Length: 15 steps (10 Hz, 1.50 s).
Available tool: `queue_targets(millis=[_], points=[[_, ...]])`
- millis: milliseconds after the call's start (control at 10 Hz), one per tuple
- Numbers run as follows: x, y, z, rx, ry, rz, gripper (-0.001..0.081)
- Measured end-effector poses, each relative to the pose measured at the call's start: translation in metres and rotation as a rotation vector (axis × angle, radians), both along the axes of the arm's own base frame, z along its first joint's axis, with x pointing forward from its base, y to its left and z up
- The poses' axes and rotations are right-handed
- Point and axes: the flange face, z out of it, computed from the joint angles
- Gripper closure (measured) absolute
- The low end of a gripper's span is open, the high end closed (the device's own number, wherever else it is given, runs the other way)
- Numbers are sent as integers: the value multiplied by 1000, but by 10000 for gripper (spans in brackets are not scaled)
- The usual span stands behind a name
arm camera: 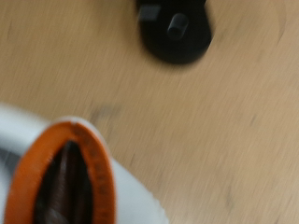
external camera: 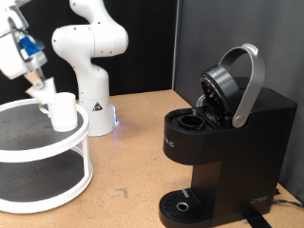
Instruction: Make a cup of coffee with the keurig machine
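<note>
My gripper (external camera: 40, 85) hangs at the exterior view's upper left, just above and left of the small white cup (external camera: 64, 109), which stands on the top shelf of a white round rack (external camera: 28, 142). A small white pod sits at the fingertips. In the blurred wrist view it shows close up as a white pod (arm camera: 70, 177) with an orange rim and a dark brown top. The black keurig machine (external camera: 223, 142) stands at the exterior view's right. Its brew head and grey arched handle (external camera: 249, 81) are raised open. Its round drip tray (external camera: 182, 204) also shows in the wrist view (arm camera: 174, 33).
The white robot arm base (external camera: 92, 104) stands behind the rack. Bare wooden table (external camera: 133, 161) lies between the rack and the machine. A cable (external camera: 285, 201) runs off at the machine's right side.
</note>
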Motion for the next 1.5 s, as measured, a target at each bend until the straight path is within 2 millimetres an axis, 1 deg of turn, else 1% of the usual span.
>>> queue_targets(millis=[200,300,400,600,700,900,1100,1200,1500], points=[[20,16,16,58,-54,-33,724],[26,22,18,52,-56,-56,724],[26,21,17,54,-53,-51,724],[23,26,18,96,-24,13,724],[28,33,25,154,-21,53,724],[43,48,42,276,-5,199,724],[63,64,56,293,10,289,724],[71,68,56,285,25,306,724],[72,70,57,311,0,308,724]])
